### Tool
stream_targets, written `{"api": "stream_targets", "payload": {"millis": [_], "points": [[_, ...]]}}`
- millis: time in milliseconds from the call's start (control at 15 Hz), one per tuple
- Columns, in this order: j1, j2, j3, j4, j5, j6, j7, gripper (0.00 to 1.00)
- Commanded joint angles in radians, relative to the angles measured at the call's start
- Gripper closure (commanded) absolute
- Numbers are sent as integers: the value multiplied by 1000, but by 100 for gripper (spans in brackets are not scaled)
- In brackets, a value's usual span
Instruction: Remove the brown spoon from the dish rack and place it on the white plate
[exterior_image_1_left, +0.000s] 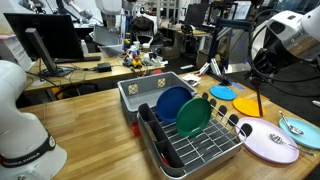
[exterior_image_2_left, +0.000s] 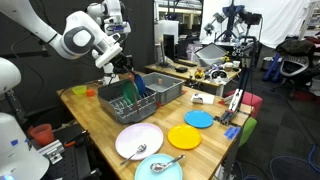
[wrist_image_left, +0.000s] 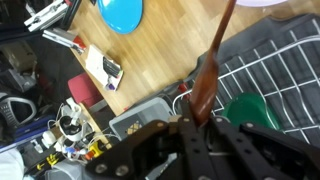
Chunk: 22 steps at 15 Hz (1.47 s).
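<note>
My gripper (exterior_image_1_left: 263, 70) is shut on the brown spoon (exterior_image_1_left: 259, 100), which hangs down from it in the air, above the table between the dish rack (exterior_image_1_left: 200, 150) and the white plate (exterior_image_1_left: 268, 141). In the wrist view the gripper (wrist_image_left: 200, 122) pinches the spoon's broad end (wrist_image_left: 207, 85), and the handle runs away over the bare table top. In an exterior view the gripper (exterior_image_2_left: 121, 66) is above the rack (exterior_image_2_left: 120, 108), and the white plate (exterior_image_2_left: 138, 140) lies nearer the table's front with a fork on it.
A blue plate (exterior_image_1_left: 171, 103) and a green plate (exterior_image_1_left: 192, 117) stand in the rack. A grey bin (exterior_image_1_left: 150, 90) is behind it. A yellow plate (exterior_image_1_left: 250, 104), a flat blue plate (exterior_image_1_left: 222, 92) and a teal-rimmed plate (exterior_image_1_left: 298, 128) lie near the white plate.
</note>
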<state>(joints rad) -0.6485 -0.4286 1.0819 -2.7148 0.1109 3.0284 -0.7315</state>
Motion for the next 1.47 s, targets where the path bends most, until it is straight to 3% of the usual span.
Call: {"api": "stream_targets", "payload": {"millis": [0, 67, 133, 333, 400, 1200, 1267, 1400], "points": [[80, 67, -118, 10, -235, -99, 206, 97], [110, 87, -154, 13, -293, -121, 261, 97], [80, 76, -103, 14, -187, -132, 198, 97], [105, 97, -126, 13, -166, -156, 225, 97], [83, 77, -104, 1, -187, -125, 223, 88], [89, 81, -108, 2, -175, -131, 228, 88], [84, 86, -111, 3, -170, -148, 233, 97], [92, 113, -134, 8, -147, -178, 226, 97]]}}
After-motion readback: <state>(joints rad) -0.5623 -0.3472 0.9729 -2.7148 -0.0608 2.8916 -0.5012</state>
